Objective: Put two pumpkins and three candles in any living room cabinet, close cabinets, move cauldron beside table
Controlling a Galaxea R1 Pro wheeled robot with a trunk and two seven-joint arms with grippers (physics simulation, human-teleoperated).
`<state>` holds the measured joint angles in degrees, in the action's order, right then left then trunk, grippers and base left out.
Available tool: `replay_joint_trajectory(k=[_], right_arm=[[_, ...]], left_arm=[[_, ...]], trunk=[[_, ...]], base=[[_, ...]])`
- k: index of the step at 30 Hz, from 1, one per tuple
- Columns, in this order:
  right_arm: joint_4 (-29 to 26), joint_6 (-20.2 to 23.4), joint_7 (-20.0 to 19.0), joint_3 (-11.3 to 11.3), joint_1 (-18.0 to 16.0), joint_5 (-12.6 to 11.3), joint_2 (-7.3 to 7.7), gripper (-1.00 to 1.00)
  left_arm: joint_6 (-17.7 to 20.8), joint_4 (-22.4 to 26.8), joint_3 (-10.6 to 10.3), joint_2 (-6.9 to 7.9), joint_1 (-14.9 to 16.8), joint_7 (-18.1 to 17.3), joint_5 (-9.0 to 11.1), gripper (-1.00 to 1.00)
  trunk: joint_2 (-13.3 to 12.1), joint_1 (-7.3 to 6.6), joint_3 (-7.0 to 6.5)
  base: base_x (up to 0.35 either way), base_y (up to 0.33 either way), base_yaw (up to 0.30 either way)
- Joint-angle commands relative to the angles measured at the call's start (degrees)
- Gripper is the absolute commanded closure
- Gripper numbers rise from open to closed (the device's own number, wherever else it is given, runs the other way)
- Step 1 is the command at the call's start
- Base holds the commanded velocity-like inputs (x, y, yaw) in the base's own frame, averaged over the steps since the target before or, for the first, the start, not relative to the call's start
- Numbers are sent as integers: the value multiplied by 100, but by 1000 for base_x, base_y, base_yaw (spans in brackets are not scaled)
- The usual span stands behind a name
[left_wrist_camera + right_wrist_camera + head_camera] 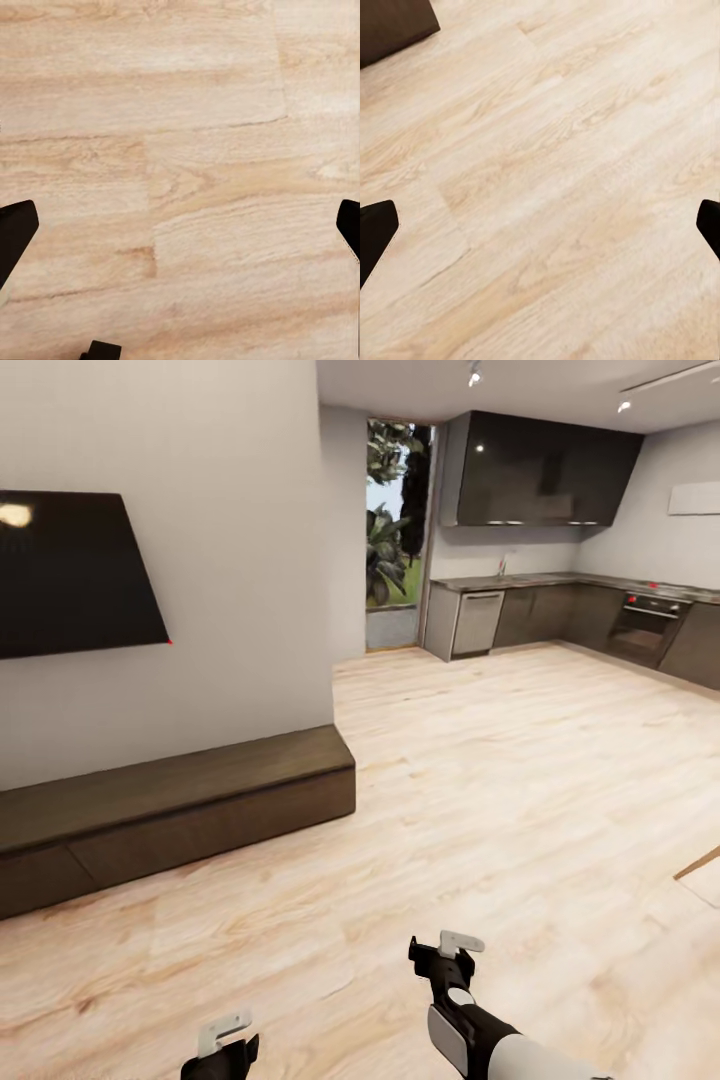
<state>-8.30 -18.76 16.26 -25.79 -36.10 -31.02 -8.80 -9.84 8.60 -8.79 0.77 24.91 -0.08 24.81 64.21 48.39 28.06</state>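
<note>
cabinet (pixel 170 810) closed, bare top, against wall (pixel 200 560)

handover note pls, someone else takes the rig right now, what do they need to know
Left hand: open, empty, over bare wood floor.
Right hand: open, empty, over the floor near the cabinet's end.
Cabinet: low dark unit under the wall TV, ahead to the left, fronts look shut.
Nothing is carried; the head view faces the kitchen.
Left: find and store pumpkins and candles, place the cauldron by the table.
</note>
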Motion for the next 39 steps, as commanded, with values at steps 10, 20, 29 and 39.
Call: replay_joint_trajectory(k=[10,20,29,39], right_arm=[[-3,-15,27,-49,-3,-44,-7,-100],[3,-17,27,-49,-3,-44,-10,-100],[4,-15,27,-53,-3,-44,-16,-100],[-1,-27,20,-51,-3,-44,-16,-100]], left_arm=[[-27,-7,-52,0,6,-1,43,-100],[-27,-12,-52,0,6,-1,42,-100],[-27,-22,-52,-4,6,-1,45,-100],[-27,-25,-52,-3,6,-1,42,-100]], trunk=[[3,2,5],[3,2,5],[3,2,5],[3,2,5]], base=[[246,-232,292],[272,-102,292],[319,-2,292],[322,0,292]])
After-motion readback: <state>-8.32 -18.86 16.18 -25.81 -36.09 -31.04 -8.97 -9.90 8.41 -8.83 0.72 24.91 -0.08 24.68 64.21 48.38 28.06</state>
